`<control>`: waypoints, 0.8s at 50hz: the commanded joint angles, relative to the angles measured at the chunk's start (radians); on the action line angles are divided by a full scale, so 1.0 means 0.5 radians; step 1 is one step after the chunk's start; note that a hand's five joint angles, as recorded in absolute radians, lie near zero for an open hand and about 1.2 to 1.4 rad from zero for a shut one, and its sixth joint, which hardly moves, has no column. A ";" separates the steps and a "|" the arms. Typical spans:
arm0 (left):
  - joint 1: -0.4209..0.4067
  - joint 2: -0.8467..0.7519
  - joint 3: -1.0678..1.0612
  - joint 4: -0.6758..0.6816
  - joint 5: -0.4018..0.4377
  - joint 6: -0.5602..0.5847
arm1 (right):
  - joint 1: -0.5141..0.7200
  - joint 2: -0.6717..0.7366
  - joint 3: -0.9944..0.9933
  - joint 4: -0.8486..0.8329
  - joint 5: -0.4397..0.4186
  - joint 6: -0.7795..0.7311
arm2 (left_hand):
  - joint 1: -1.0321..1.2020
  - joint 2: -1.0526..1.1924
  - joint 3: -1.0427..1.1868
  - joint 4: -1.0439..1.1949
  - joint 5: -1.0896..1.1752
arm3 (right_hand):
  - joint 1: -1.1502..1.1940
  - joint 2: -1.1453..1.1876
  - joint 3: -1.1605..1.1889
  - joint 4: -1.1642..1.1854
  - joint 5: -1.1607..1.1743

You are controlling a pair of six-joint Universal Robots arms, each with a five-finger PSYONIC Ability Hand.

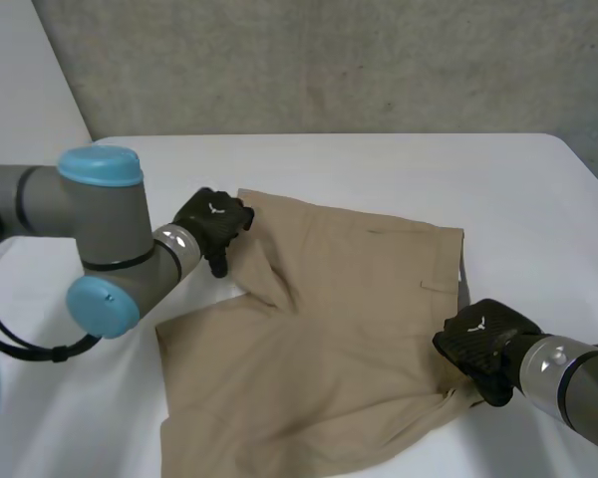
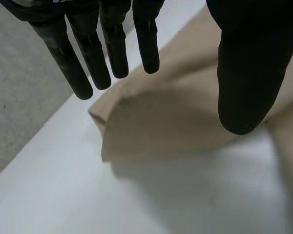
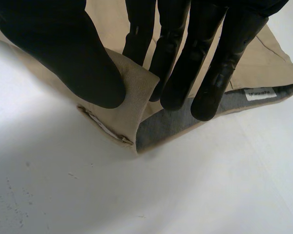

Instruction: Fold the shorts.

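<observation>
Tan shorts point(image 1: 329, 329) lie spread on the white table point(image 1: 379, 164), with a ridge of folds near the crotch. My left hand point(image 1: 214, 224) hovers over the far left corner of the shorts. In the left wrist view that hand point(image 2: 112, 44) has straight fingers and its thumb held apart, and the tan corner point(image 2: 176, 126) below it is not gripped. My right hand point(image 1: 483, 341) is at the right edge, by the waistband. In the right wrist view the hand point(image 3: 185, 63) pinches the waistband edge point(image 3: 129, 92) between thumb and fingers, lifting it so the grey lining point(image 3: 171, 126) shows.
A white label point(image 3: 260, 94) is sewn inside the waistband. Bare table runs behind the shorts and at the right point(image 1: 538, 229). A grey wall point(image 1: 329, 60) stands behind the table's far edge. The left arm's elbow point(image 1: 100, 239) hangs over the table's left side.
</observation>
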 commanded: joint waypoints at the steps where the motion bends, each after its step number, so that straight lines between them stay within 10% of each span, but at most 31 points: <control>1: 0.033 -0.224 0.186 -0.016 -0.037 0.189 | -0.006 0.009 0.000 -0.010 -0.003 0.001 | 1.103 1.098 1.102 1.093 1.085 | 0.851 0.454 0.436 0.410 0.442; 4: 0.033 -0.212 0.162 -0.028 -0.043 0.180 | -0.018 0.019 0.000 -0.037 0.000 0.001 | 1.831 1.826 1.830 1.820 1.813 | 0.851 0.454 0.436 0.410 0.442; 21: 0.063 0.123 -0.436 -0.139 -0.390 0.183 | -0.006 0.031 -0.015 -0.074 0.003 0.001 | 1.833 1.828 1.832 1.823 1.815 | 0.851 0.454 0.436 0.410 0.442; 29: -0.035 0.304 -0.464 -0.118 -0.350 0.164 | -0.003 0.031 -0.009 -0.074 0.003 0.001 | 0.719 0.715 0.718 0.709 0.701 | 0.851 0.454 0.436 0.410 0.442; 40: -0.096 0.322 -0.418 -0.001 -0.347 0.158 | -0.012 0.031 0.000 -0.093 0.006 0.008 | 0.395 0.391 0.394 0.385 0.377 | 0.851 0.454 0.436 0.410 0.442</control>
